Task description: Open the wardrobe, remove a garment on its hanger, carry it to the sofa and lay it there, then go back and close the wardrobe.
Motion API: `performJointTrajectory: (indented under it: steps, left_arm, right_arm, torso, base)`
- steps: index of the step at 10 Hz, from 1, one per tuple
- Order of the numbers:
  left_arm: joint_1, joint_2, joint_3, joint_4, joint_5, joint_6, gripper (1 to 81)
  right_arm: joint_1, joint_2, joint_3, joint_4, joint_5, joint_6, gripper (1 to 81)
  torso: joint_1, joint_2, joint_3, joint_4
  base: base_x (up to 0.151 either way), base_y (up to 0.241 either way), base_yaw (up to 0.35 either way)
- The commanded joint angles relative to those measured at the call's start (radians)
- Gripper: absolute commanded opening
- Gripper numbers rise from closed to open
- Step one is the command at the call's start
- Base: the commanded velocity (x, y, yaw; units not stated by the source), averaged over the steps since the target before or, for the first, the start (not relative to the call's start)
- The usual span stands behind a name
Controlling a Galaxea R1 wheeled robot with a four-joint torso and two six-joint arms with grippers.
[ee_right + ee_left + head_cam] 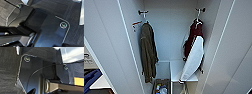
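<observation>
The wardrobe (pixel 170 30) stands open right in front of me, its two white doors swung out to either side. On the right, the garment (pixel 194 37), a maroon jacket with a white sleeve (pixel 194 58) facing me, hangs from a hook high inside. The curved top of its white hanger (pixel 198 21) is over that hook. In both wrist views, my own dark plates sit over dark carpet.
An olive-green jacket (pixel 147 52) hangs from the left hook. A white shelf (pixel 177 68) sits low inside, with a basket (pixel 161 87) of small items beside it. The left door (pixel 106 42) and right door (pixel 231 50) flank the opening. Something blue (pixel 90 78) lies at lower left.
</observation>
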Motion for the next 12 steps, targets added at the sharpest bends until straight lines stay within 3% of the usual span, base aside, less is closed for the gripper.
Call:
performJointTrajectory:
  steps: [1,3,6,7,12]
  left_arm:
    - [-0.031,0.022,-0.048,0.009,0.042,0.004,81.1]
    - [-0.031,0.059,-0.114,-0.002,0.033,0.003,81.1]
    - [-0.030,0.068,-0.112,-0.003,0.030,-0.004,81.1]
    - [-0.028,0.073,-0.114,-0.002,0.032,-0.004,81.1]
    - [-0.022,0.078,-0.115,0.012,0.044,0.006,81.1]
  right_arm:
    - [0.056,0.013,-0.044,-0.029,-0.035,0.016,81.1]
    - [0.016,0.010,-0.036,0.121,-0.030,0.057,81.1]
    - [-0.041,0.005,-0.030,0.471,0.048,0.057,81.1]
    - [-0.052,0.013,-0.024,0.534,0.053,0.055,81.1]
    - [-0.114,0.046,-0.015,0.542,0.045,0.049,81.1]
  torso:
    - [0.000,0.000,0.000,0.000]
    - [0.000,0.000,0.000,0.000]
    - [0.000,0.000,0.000,0.000]
    - [0.000,0.000,0.000,0.000]
    - [0.000,0.000,0.000,0.000]
  base:
    - [0.000,0.000,0.000]
    - [0.000,0.000,0.000]
    - [0.000,0.000,0.000]
    - [0.000,0.000,0.000]
    - [0.000,0.000,0.000]
